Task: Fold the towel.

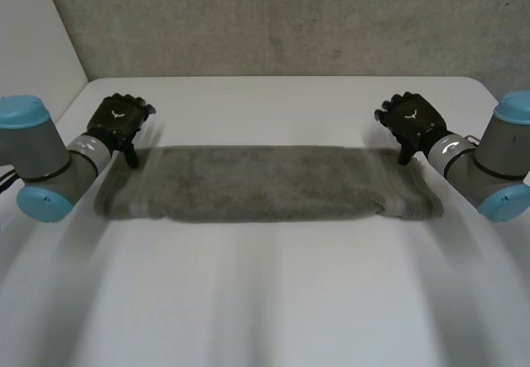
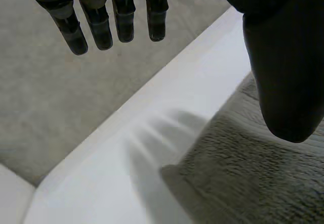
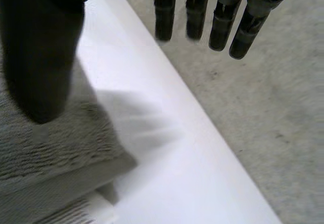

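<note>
A grey towel [image 1: 265,183] lies folded into a long strip across the middle of the white table [image 1: 265,301]. My left hand [image 1: 118,121] hovers over the towel's far left corner, open, with straight fingers [image 2: 116,16] and the thumb [image 2: 286,72] apart above the towel corner [image 2: 243,173]. Over the far right corner hangs my right hand [image 1: 411,118], open too; its fingers [image 3: 202,16] are straight and its thumb [image 3: 40,57] stands just above the towel [image 3: 45,148]. Neither hand holds any cloth.
A grey wall [image 1: 273,19] rises right behind the table's far edge [image 2: 152,87], close to both hands. Broad bare tabletop lies in front of the towel.
</note>
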Motion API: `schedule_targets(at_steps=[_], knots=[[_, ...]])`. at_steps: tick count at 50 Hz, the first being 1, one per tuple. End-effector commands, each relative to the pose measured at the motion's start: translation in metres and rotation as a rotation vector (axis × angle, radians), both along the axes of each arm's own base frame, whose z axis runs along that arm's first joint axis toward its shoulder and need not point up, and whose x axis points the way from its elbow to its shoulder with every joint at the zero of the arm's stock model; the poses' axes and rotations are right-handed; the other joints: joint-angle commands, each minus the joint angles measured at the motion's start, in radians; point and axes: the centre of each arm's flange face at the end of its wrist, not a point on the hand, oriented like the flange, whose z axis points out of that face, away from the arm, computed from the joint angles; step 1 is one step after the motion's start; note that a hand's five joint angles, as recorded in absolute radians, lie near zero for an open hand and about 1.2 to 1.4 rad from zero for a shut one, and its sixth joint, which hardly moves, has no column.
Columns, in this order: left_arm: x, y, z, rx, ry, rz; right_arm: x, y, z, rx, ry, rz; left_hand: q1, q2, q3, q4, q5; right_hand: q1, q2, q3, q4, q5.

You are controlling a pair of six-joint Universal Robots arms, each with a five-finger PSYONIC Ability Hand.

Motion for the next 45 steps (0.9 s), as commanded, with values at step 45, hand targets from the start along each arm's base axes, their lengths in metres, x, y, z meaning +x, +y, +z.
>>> schedule_targets(at_steps=[45], knots=[[0.012,0.137,0.038,0.183,0.124,0.0,-0.045,0.088,-0.024,0.333,-0.016,-0.143,-0.087,-0.052,-0.057,-0.066,-0.034,0.528,0.557,-0.052,-0.076,0.608]])
